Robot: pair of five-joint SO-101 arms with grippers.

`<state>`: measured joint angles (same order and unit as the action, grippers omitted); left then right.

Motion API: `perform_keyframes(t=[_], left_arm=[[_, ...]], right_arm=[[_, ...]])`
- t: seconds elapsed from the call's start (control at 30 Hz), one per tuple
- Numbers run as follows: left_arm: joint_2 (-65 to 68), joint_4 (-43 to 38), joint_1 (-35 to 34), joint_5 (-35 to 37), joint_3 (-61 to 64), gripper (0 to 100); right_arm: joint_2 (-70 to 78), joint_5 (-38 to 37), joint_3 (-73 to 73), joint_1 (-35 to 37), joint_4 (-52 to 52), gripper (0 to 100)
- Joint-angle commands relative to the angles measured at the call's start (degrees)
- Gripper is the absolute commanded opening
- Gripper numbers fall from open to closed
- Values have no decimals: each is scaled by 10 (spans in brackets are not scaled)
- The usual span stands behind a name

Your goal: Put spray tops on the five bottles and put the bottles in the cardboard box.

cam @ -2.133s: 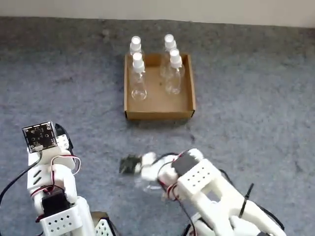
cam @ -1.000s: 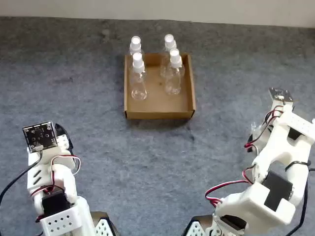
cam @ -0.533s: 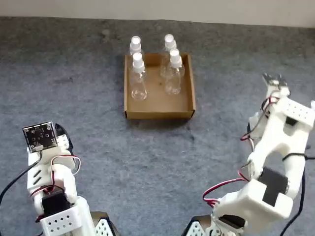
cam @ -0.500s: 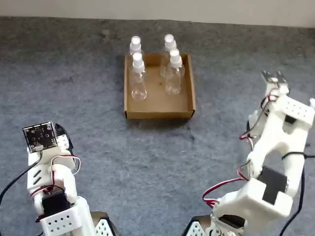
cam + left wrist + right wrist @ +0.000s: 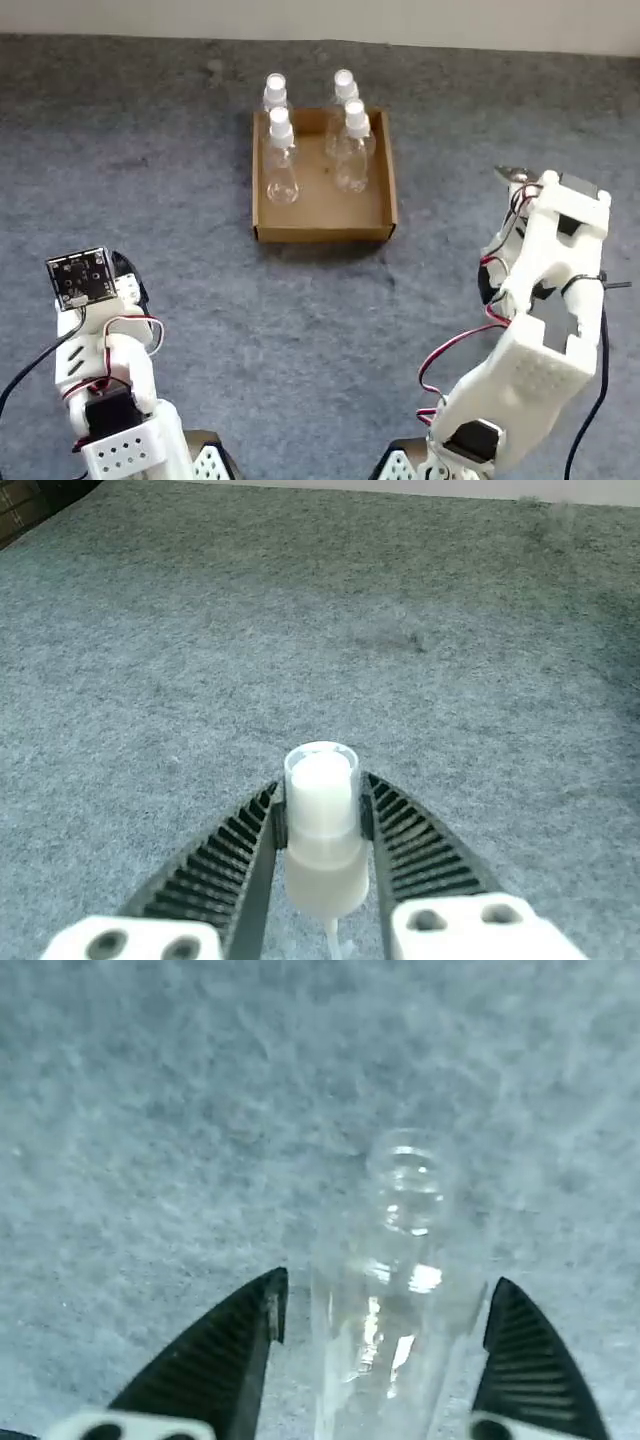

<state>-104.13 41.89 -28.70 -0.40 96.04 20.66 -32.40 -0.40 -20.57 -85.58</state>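
Grey carpet [image 5: 150, 150] is stretching across the whole scene. We are logging the cardboard box [image 5: 325, 234] at its far middle, four capped bottles [image 5: 281, 165] standing inside. Off to the box's right, the right gripper [image 5: 388, 1285] is holding its jaws apart on either side of an uncapped bottle [image 5: 398, 1260]. The left gripper [image 5: 321, 790] is clamping a white spray top [image 5: 320, 830].

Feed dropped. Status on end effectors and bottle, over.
Left end effector shut on spray top. Right end effector open around uncapped bottle. Four capped bottles in box.
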Motion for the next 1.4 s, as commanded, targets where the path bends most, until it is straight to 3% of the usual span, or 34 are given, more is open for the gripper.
perform_keyframes(t=[0.0,0.33,0.63,0.8,1.03,1.2,1.37], left_arm=[[-2,-10,-6,-4,11,5],[-2,-10,-6,-4,11,5],[-1,-7,27,-40,-25,5],[-1,77,122,-60,-109,5],[5,229,240,-90,-303,5],[120,235,250,-90,-401,5],[266,187,250,-33,-515,5]], right_arm=[[-8,-6,-33,5,-2,232],[-11,-11,-34,8,4,12],[-132,0,-66,42,-22,4],[-307,82,18,167,20,4],[-532,165,239,407,157,4],[-634,171,406,534,291,4],[-669,171,516,583,373,4]])
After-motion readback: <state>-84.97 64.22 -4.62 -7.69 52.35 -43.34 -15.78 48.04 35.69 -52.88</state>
